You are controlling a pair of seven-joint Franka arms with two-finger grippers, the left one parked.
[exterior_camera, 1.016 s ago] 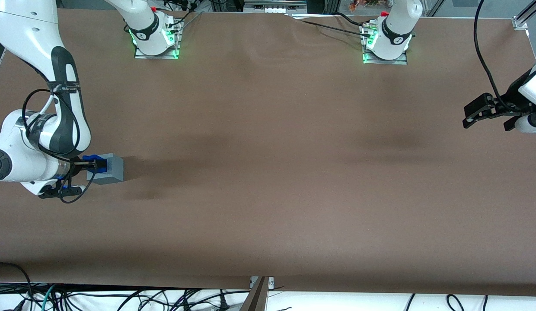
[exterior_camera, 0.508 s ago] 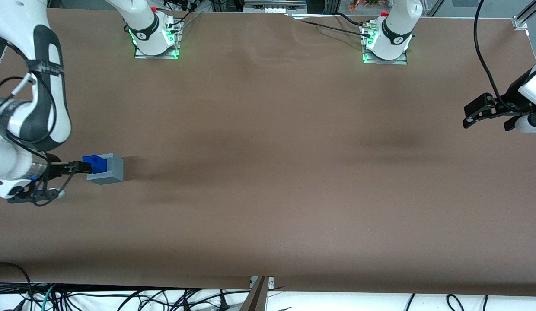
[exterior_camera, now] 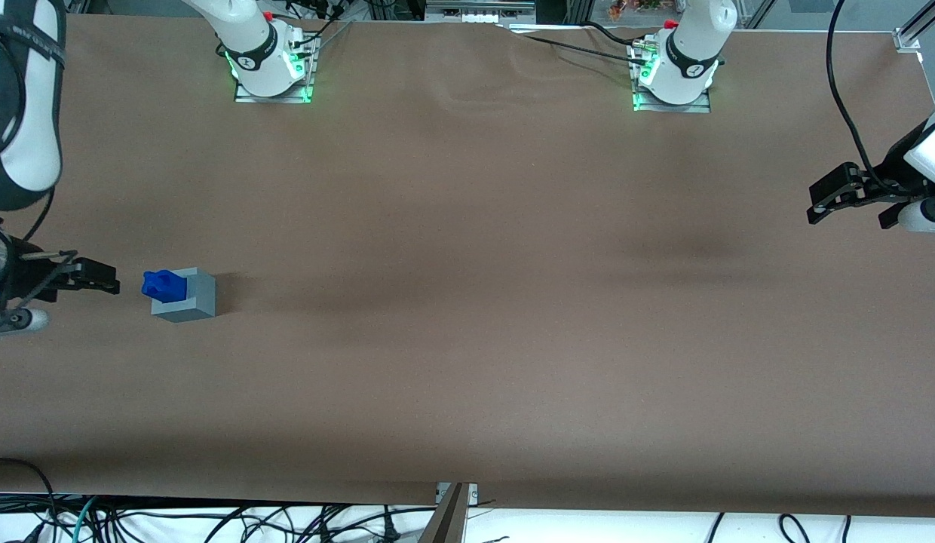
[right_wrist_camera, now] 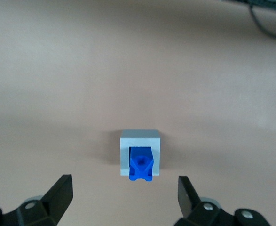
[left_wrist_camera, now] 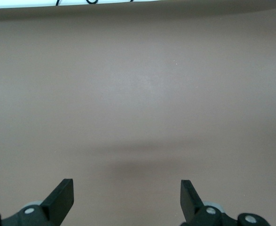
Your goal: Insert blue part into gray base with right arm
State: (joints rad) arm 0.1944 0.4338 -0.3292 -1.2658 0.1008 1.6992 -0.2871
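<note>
Brown counter holds the base (exterior_camera: 187, 296) with the blue part (exterior_camera: 163, 283) seated in it, while the pincer (exterior_camera: 98, 280), spread and empty, has backed away, so insertion looks done.

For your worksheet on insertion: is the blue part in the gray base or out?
In: the blue part sits in the gray base; the open end effector is clear.

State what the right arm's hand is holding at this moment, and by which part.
Nothing. The hand is open and empty, clear of the blue part seated in the gray base.
</note>
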